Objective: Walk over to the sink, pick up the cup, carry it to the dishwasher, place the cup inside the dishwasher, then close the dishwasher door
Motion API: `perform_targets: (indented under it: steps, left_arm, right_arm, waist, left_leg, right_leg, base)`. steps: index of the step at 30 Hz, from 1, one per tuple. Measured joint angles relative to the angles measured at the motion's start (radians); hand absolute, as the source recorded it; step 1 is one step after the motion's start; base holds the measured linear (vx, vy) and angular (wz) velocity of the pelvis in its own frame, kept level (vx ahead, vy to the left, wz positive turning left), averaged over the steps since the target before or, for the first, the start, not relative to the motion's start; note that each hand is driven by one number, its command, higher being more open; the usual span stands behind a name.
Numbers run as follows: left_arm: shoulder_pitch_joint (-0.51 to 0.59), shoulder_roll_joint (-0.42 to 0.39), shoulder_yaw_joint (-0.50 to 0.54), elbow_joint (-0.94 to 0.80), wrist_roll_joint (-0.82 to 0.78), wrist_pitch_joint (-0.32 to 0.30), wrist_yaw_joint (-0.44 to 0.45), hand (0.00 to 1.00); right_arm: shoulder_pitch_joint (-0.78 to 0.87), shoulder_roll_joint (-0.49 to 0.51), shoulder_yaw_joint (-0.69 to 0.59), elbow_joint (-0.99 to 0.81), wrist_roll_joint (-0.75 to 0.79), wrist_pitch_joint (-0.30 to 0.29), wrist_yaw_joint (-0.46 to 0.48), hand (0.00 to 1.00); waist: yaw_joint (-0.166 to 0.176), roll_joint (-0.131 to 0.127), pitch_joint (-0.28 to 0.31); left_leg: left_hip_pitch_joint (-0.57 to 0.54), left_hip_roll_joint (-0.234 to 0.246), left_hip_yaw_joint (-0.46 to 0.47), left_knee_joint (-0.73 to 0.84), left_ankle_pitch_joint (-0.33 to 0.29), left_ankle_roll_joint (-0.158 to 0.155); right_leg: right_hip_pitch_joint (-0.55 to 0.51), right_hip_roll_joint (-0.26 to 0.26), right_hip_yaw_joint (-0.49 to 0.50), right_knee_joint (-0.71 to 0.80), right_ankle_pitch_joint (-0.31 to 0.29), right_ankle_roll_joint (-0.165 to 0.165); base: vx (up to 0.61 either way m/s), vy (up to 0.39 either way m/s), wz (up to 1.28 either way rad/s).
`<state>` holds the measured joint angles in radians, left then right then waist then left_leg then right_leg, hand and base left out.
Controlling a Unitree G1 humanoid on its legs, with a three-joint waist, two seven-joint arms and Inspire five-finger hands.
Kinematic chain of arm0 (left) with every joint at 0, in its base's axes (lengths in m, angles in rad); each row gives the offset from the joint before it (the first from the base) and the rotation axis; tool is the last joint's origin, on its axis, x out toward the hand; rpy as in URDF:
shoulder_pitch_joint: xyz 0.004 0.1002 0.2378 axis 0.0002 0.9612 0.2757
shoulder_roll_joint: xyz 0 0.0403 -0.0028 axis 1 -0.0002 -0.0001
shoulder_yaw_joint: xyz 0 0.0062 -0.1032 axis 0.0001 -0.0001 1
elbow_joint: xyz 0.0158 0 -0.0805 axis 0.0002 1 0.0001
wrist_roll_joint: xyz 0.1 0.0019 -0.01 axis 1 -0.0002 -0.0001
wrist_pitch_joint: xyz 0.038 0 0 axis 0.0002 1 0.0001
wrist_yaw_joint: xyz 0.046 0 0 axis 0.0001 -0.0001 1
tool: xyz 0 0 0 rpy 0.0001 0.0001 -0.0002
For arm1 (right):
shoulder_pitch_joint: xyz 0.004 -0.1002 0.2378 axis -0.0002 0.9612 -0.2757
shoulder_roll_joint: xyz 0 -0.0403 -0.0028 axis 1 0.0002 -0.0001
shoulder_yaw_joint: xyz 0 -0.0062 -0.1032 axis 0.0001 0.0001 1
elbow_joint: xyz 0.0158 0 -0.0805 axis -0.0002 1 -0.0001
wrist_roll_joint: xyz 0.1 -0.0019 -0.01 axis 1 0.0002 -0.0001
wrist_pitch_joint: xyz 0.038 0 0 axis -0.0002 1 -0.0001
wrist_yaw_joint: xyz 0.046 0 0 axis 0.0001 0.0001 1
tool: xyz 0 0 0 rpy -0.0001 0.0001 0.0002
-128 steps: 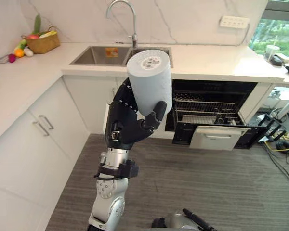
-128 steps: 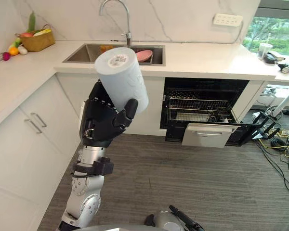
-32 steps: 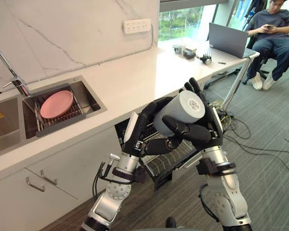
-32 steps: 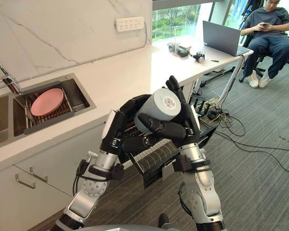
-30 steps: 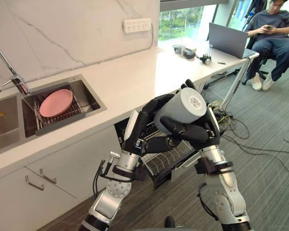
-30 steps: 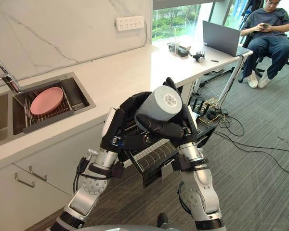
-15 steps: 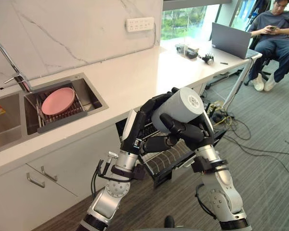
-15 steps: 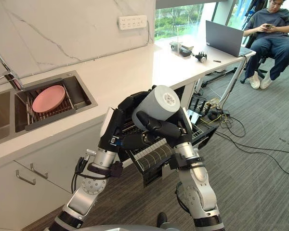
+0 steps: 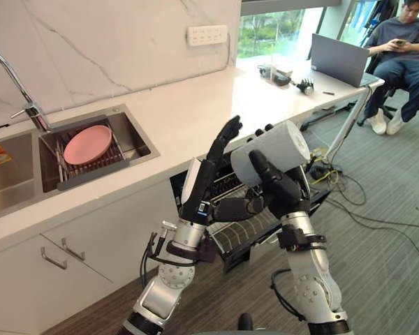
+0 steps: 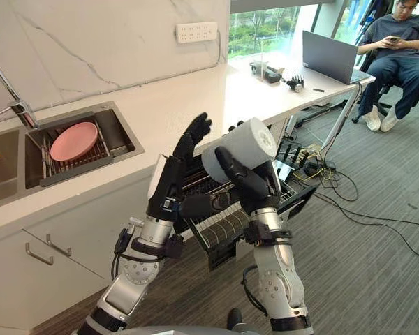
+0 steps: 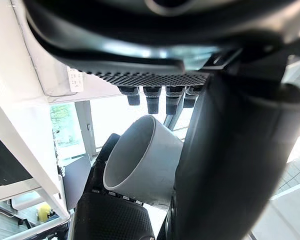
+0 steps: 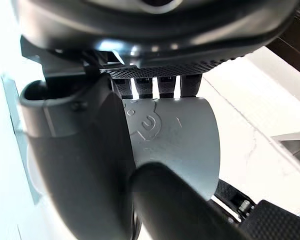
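A grey cup (image 9: 272, 150) lies on its side in the air, base toward me, above the dishwasher's (image 9: 195, 183) pulled-out rack (image 9: 241, 234). My right hand (image 9: 279, 192) is shut on it, thumb across its wall; in the right wrist view the fingers (image 12: 160, 85) curl round the cup (image 12: 175, 145). My left hand (image 9: 209, 174) stands just left of the cup, open with fingers straight up and off it. The left wrist view looks into the cup's mouth (image 11: 140, 160), held by the other hand.
The sink (image 9: 143, 143) with a pink plate (image 9: 87, 144) on a wire rack and the faucet (image 9: 14, 77) are at the left. The white countertop (image 9: 195, 105) runs right to a desk with a laptop (image 9: 342, 59); a person (image 9: 405, 56) sits beyond. Cables (image 9: 349, 195) lie on the floor.
My left hand's fingers have straightened and come off the cup, which now rests in the right hand alone. The cup has shifted slightly to the right.
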<state>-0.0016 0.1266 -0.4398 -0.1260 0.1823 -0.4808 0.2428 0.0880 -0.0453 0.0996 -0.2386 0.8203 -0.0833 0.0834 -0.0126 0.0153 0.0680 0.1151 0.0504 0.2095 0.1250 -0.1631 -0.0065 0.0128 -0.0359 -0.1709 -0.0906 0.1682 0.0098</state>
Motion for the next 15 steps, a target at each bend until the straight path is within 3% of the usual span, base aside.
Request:
perform_targets:
  steps: [10, 12, 15]
  left_arm:
    - [0.023, -0.035, 0.033, -0.001, -0.033, -0.017, 0.015, 1.0]
    - [0.031, -0.037, 0.053, -0.002, -0.099, -0.017, -0.011, 1.0]
    - [0.08, -0.038, 0.092, 0.0, -0.296, 0.018, -0.151, 1.0]
  right_arm:
    - [0.021, 0.028, -0.038, 0.0, 0.063, -0.029, 0.005, 0.0]
    - [0.03, 0.032, -0.065, 0.0, 0.063, -0.039, 0.005, 0.0]
    - [0.036, 0.03, -0.133, -0.001, 0.057, -0.04, -0.005, 0.0]
  waist:
    - [0.009, -0.004, -0.007]
    - [0.017, -0.007, -0.009]
    - [0.025, -0.012, -0.013]
  left_leg:
    - [-0.003, 0.002, -0.005, 0.0, 0.003, -0.002]
    - [-0.005, 0.002, -0.009, 0.0, 0.005, -0.002]
    - [-0.009, 0.001, -0.016, 0.0, 0.006, -0.002]
  right_leg:
    - [0.0, 0.0, -0.012, 0.0, 0.0, 0.0]
    - [0.0, -0.001, -0.017, 0.0, -0.001, 0.0]
    - [0.0, -0.003, -0.024, 0.0, -0.001, -0.001]
  base:
    - [0.0, 0.004, 0.01]
    - [-0.01, 0.013, 0.06]
    - [-0.01, 0.021, 0.08]
